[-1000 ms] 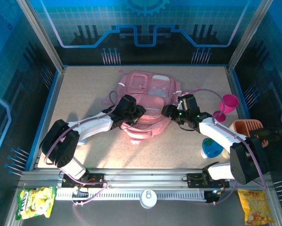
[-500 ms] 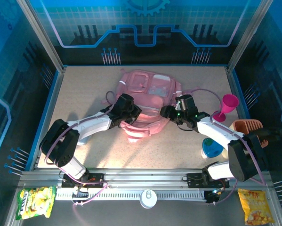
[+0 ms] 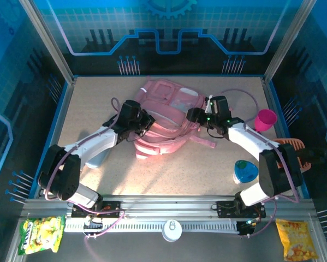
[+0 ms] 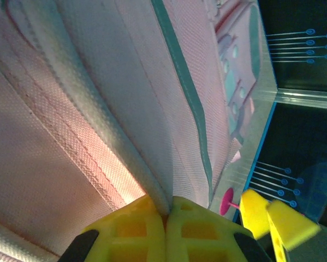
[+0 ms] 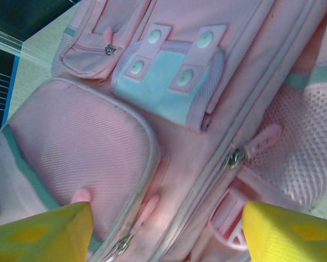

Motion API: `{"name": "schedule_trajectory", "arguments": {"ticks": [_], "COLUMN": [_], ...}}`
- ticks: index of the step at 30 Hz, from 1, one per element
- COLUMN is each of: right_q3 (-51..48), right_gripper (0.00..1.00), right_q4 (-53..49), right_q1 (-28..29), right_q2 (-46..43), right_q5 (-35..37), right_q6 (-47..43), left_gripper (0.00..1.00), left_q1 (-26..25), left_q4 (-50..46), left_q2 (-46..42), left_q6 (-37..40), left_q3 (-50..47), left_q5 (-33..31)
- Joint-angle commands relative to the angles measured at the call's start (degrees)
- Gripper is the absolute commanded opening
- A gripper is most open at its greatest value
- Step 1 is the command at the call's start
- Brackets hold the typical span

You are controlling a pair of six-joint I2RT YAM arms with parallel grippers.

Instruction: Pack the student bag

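The pink student bag lies on the desk, in its far half, between the two arms. The left fingers are pressed together, pinching a piped seam of the bag. The right fingers stand spread wide over its zipped front pockets.

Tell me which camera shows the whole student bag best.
Top external: the student bag lies almost whole on the table. Left wrist gives a close fold of its fabric pinched by the shut left gripper. Right wrist gives its front pockets and zips up close.
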Motion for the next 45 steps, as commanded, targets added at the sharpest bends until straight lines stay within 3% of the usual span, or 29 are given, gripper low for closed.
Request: {"name": "schedule_trajectory", "arguments": {"ticks": [1,9,15,21,25,32,37,45], "right_q3": [2.4,8.1,8.7,3.2,0.0,-3.8,-4.2,-2.5], "right_gripper": [0.76,0.84,0.82,0.82,0.81,0.73,0.65,0.77], "right_q4": [2.6,5.8,8.1,11.9,14.8,17.5,16.8,13.1], "right_q1": [-1.5,-4.3,-4.1,-4.3,-4.3,-4.3,-4.3,-4.4], "right_q2": [3.2,13.6,17.7,15.4,13.1,9.7,10.7,12.2], "right_q5": [-2.8,-8.7,-11.7,-15.6,-21.9,-25.6,-24.1,-16.4], "right_q6": [-2.5,-3.0,-3.5,-4.1,-4.7,-6.5,-7.6,-8.5], "left_gripper": [0.00,0.00,0.00,0.00,0.00,0.00,0.00,0.00], "left_q1": [1.3,3.4,4.5,6.0,7.4,9.9,11.4,12.3], "left_q4": [2.3,1.4,1.4,0.6,0.6,0.3,0.2,-1.0], "left_q2": [-4.2,-4.0,-3.6,-3.0,-2.4,-2.0,-2.0,-1.7], "left_q6": [4.3,6.1,6.0,6.6,6.9,7.3,7.4,8.4], "left_q3": [4.7,6.1,5.9,6.1,6.1,6.3,6.5,7.0], "left_q5": [4.8,7.4,8.6,9.3,10.1,12.1,14.2,15.4]}}
